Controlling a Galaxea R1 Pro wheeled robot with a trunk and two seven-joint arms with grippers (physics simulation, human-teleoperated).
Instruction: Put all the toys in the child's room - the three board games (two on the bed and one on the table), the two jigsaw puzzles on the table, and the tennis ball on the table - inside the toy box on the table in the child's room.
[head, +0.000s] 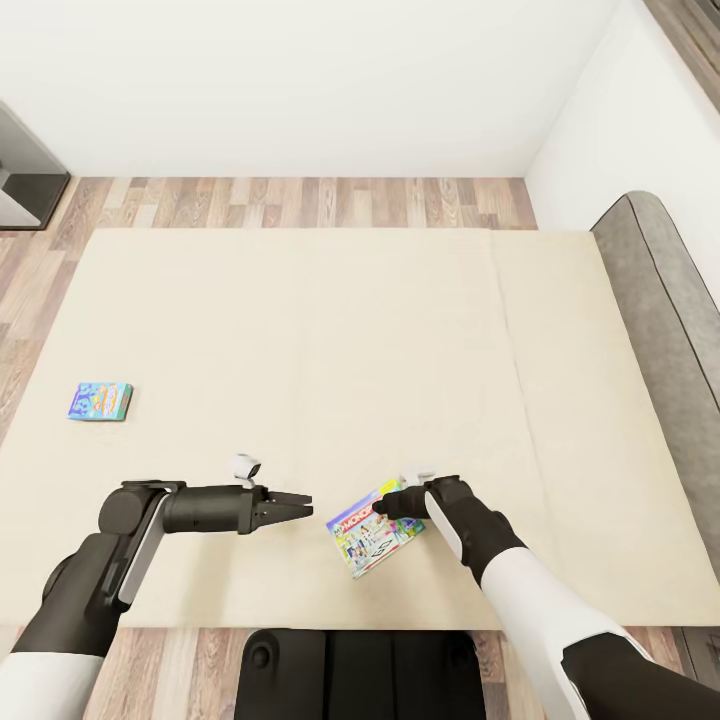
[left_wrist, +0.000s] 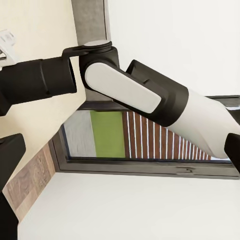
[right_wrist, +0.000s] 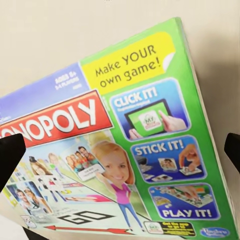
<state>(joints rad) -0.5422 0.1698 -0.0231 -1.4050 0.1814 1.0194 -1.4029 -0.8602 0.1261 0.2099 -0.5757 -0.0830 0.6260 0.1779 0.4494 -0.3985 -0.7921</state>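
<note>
The green-edged board game (right_wrist: 120, 145) reads "MONOPOLY" on a red banner, "Make YOUR own game!" on yellow, then "CLICK IT!", "STICK IT!", "PLAY IT!", and "GO" on the pictured board.

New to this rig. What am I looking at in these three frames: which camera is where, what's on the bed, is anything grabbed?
This is a simulated two-armed wheeled robot, driven remotely by a person. The large picture comes from its head camera, looking down over both arms onto a beige bed. The other two come from cameras near each arm's end effector.

Two board games lie on the mattress: a small blue one far out on the robot's left, and a green-edged Monopoly box near the front edge.

The right end effector is at the Monopoly box; its wrist camera sees the lid close up, with dark fingertips at either side. Whether it already grips the box, I cannot tell.

The left end effector hovers open, holding nothing. Its camera sees the right arm and a window.
</note>
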